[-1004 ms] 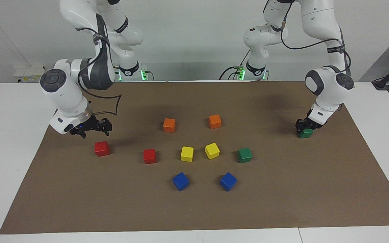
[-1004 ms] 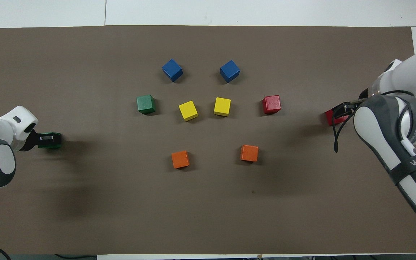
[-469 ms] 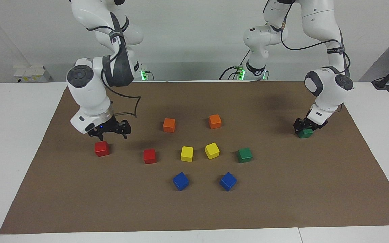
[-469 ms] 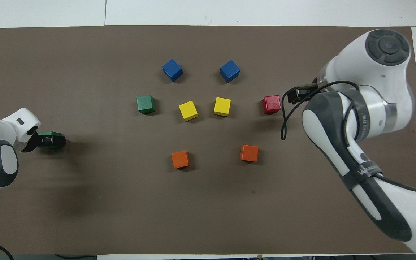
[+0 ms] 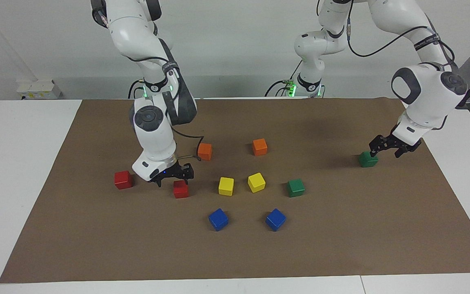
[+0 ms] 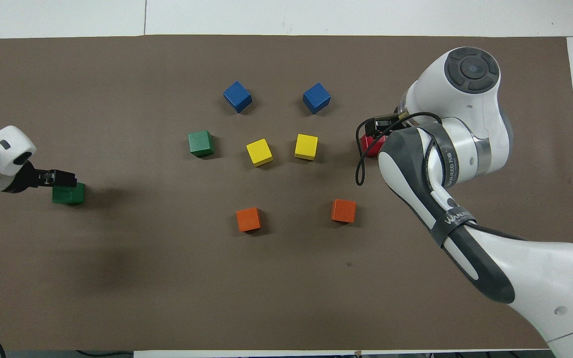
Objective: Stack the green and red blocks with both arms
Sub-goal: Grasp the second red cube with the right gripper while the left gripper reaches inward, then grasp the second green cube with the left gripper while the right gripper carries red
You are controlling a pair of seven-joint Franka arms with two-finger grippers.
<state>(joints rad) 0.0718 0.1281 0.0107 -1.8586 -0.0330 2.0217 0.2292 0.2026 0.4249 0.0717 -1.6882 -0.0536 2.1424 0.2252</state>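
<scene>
One dark green block (image 5: 368,159) lies on the brown mat at the left arm's end; it also shows in the overhead view (image 6: 68,194). My left gripper (image 5: 391,148) hangs open just above it, beside it toward the table's edge, holding nothing; the overhead view (image 6: 58,177) shows it too. A second green block (image 5: 295,187) (image 6: 201,143) sits beside the yellow cubes. My right gripper (image 5: 172,175) (image 6: 377,130) is open, low over a red block (image 5: 181,189) (image 6: 367,145). Another red block (image 5: 123,179) lies toward the right arm's end, hidden under the arm in the overhead view.
Two yellow cubes (image 5: 226,185) (image 5: 256,182) sit mid-mat between the red and green blocks. Two orange cubes (image 5: 205,151) (image 5: 260,146) lie nearer the robots, two blue cubes (image 5: 218,219) (image 5: 276,219) farther out. The brown mat (image 5: 341,245) covers the table.
My left gripper has let go of the green block and risen off it. My right gripper has swung from beside the outer red block to over the inner red block.
</scene>
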